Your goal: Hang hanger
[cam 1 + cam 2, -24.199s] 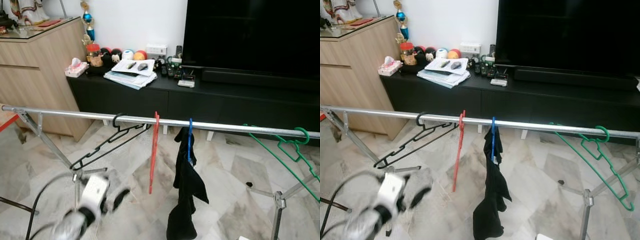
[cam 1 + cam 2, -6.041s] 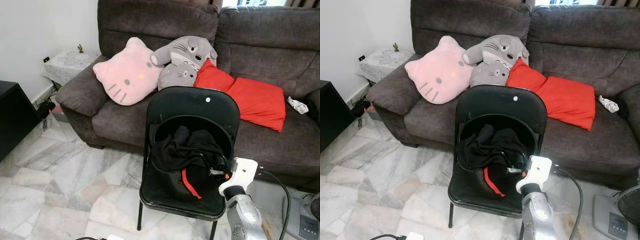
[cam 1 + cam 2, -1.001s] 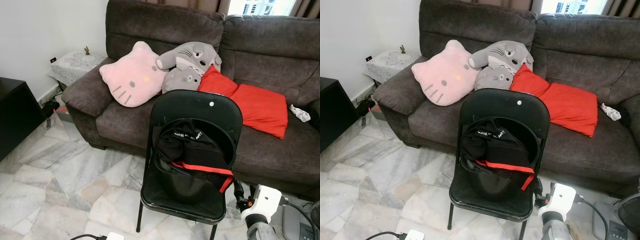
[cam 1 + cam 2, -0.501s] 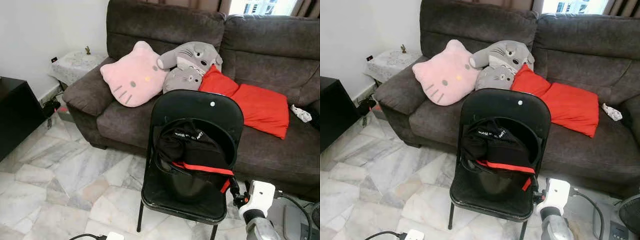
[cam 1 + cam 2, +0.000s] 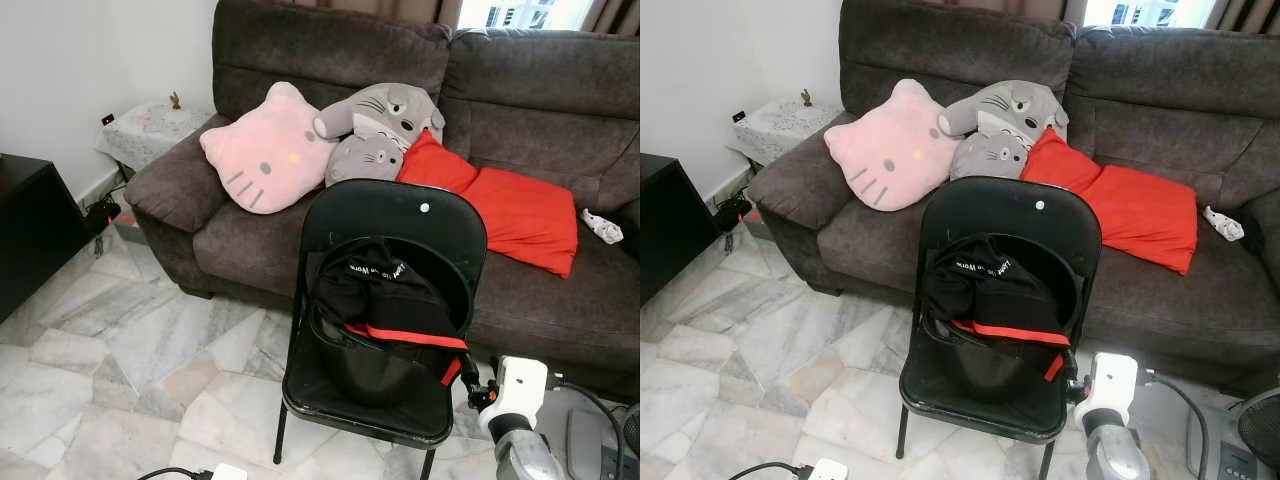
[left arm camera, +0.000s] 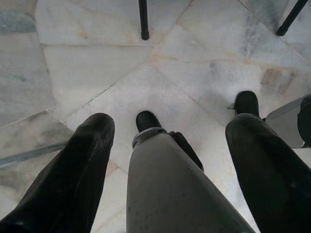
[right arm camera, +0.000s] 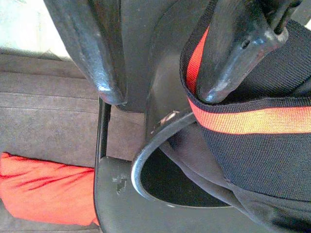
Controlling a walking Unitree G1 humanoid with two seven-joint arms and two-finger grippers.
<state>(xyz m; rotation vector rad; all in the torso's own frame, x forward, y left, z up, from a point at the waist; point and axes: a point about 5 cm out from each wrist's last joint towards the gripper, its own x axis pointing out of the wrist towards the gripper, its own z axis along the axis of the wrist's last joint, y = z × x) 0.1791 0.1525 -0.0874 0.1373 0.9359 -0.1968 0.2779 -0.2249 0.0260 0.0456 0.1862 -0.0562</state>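
Observation:
A black garment point(image 5: 385, 295) with a red band point(image 5: 405, 335) is draped over a curved rim point(image 7: 146, 160) on the black folding chair point(image 5: 400, 215). The band's end hangs at the chair's right side. My right gripper point(image 5: 468, 385) sits low beside that end, at the seat's right edge. In the right wrist view its fingers point(image 7: 228, 53) stand apart. One lies against the garment's red band point(image 7: 252, 121), and the garment's edge shows between them. I cannot make out the hanger under the cloth. My left gripper point(image 6: 170, 121) hangs open over the marble floor.
A dark sofa point(image 5: 540, 110) with a pink cat cushion point(image 5: 262, 155), grey plush toys point(image 5: 375, 125) and a red cushion point(image 5: 500, 195) stands right behind the chair. A black cabinet point(image 5: 25, 225) is at the left. My left gripper's white housing shows in front.
Six seconds ago the garment lay crumpled in the black bucket; now it lies there with the red band stretched out. Over the last second the right gripper edged slightly closer to the chair.

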